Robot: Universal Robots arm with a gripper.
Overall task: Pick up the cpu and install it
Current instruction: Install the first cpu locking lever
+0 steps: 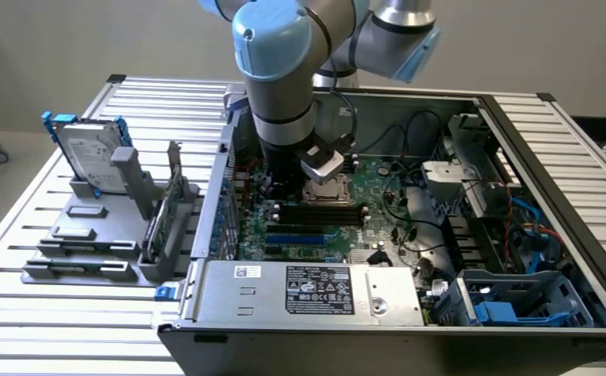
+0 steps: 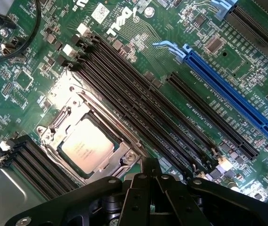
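Small flat silvery square cpu lies in the metal-framed motherboard socket, black gripper pressed together, empty, beside it; judged: avoid nudging the chip.

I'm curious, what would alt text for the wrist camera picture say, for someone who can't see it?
A silvery square cpu sits inside the metal-framed socket of a green motherboard, seen from close above. The black gripper, shut and empty, hangs just beside it, with black memory slots and a long blue slot running past.
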